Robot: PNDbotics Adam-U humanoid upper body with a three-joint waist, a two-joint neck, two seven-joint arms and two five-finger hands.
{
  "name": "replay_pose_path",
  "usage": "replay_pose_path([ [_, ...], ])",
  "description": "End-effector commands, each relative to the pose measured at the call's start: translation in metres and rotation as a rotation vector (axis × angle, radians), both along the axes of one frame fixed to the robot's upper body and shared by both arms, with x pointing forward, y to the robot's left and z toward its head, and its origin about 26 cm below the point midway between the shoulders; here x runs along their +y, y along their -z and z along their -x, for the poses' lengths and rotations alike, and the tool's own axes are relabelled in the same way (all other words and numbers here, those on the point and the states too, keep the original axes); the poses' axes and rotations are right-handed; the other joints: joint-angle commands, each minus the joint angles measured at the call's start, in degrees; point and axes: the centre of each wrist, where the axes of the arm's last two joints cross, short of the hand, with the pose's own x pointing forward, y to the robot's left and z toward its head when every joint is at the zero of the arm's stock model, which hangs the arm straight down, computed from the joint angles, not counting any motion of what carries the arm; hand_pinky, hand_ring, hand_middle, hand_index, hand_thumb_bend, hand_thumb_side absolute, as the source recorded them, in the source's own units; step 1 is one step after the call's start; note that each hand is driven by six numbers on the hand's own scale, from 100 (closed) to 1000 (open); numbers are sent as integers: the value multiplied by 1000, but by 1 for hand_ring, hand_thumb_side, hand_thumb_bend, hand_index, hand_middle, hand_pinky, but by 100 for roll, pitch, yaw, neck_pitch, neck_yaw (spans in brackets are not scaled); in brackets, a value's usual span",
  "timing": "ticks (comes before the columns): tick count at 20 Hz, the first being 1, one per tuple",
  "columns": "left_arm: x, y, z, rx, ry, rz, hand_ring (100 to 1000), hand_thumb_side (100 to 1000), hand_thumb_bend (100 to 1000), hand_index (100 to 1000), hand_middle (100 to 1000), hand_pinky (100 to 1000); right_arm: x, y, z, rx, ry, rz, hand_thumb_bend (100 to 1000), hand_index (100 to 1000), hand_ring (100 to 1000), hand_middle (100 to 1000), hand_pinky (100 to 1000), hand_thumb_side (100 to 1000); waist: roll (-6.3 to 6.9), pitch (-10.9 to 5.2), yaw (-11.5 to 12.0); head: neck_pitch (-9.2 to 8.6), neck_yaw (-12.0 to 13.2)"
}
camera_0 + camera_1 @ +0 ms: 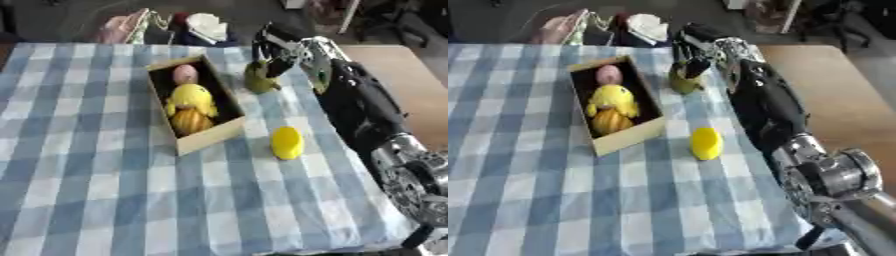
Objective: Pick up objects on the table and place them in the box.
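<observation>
The right hand (273,50) reaches in from the far right, its fingers curled down around the top of an olive-green object (260,80) that sits on the checked tabletop (105,190) just right of the box (206,137). The box holds a pink object (185,74), a yellow duck (192,98) and an orange piece (191,121). A yellow lemon-like object (287,142) lies near the box's right corner.

Twin head views, downward, near-identical
</observation>
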Motion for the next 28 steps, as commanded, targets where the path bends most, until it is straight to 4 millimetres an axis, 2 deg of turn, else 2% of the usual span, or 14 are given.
replay_pose_path([
  [1, 2, -5, 1, -16, -4, -12, 505, 540, 100, 724, 540, 705, -3, -29, 0, -136, -19, -20, 110, 337, 280, 244, 358, 100, 114, -49, -11, -27, -5],
  [8, 2, -5, 2, -15, -3, -11, 505, 539, 100, 724, 540, 705, -1, -29, -1, -252, -51, -47, 100, 323, 269, 228, 353, 100, 115, -64, -24, -26, -20],
  [9, 2, -5, 2, -14, -3, -11, 505, 539, 100, 724, 540, 705, -1, -26, -2, -261, -50, -48, 100, 357, 296, 258, 380, 100, 115, -65, -25, -25, -21],
  [10, 2, -5, 2, -14, -2, -12, 505, 540, 100, 724, 540, 706, -1, -23, -2, -266, -48, -47, 180, 458, 380, 360, 447, 100, 115, -66, -25, -24, -23],
  [11, 2, -5, 2, -14, -2, -12, 505, 540, 100, 724, 540, 706, -2, -19, -2, -260, -40, -39, 235, 623, 490, 495, 542, 100, 113, -66, -24, -26, -26],
  [12, 2, -5, 2, -13, -2, -12, 505, 540, 100, 724, 540, 706, -4, -14, -3, -240, -27, -21, 244, 659, 514, 522, 559, 100, 112, -65, -22, -28, -29],
  [13, 2, -5, 2, -13, -2, -12, 505, 540, 100, 724, 540, 707, -6, -8, -3, -211, -11, 3, 305, 903, 741, 781, 714, 100, 111, -64, -20, -27, -29],
  [14, 2, -5, 2, -13, -1, -12, 505, 540, 100, 724, 541, 707, -9, 0, -3, -173, 11, 33, 309, 914, 759, 800, 729, 100, 109, -63, -16, -32, -33],
  [15, 2, -5, 2, -13, -1, -12, 504, 541, 100, 724, 541, 707, -12, 7, -3, -132, 35, 63, 387, 965, 849, 902, 803, 243, 108, -61, -12, -37, -32],
  [16, 2, -4, 2, -12, -1, -12, 504, 541, 100, 724, 541, 707, -12, 11, -3, -90, 60, 94, 395, 968, 855, 908, 808, 261, 109, -60, -7, -37, -31],
  [17, 2, -4, 2, -12, -2, -13, 503, 541, 100, 724, 541, 708, -12, 13, -4, -55, 84, 118, 440, 984, 883, 944, 835, 361, 109, -57, -5, -40, -30],
  [18, 2, -4, 2, -11, -2, -13, 503, 541, 100, 724, 541, 709, -13, 14, -4, -25, 108, 137, 455, 992, 891, 954, 843, 316, 108, -54, -3, -38, -27],
  [19, 2, -4, 2, -10, -2, -13, 503, 542, 100, 724, 541, 709, -14, 14, -3, -6, 131, 147, 456, 993, 892, 957, 844, 390, 107, -53, -1, -35, -25],
  [28, 2, -4, 2, -8, 0, -16, 503, 543, 100, 725, 541, 710, -20, 21, -2, 24, 241, 167, 487, 1000, 912, 969, 856, 413, 104, -38, 14, -24, -9],
])
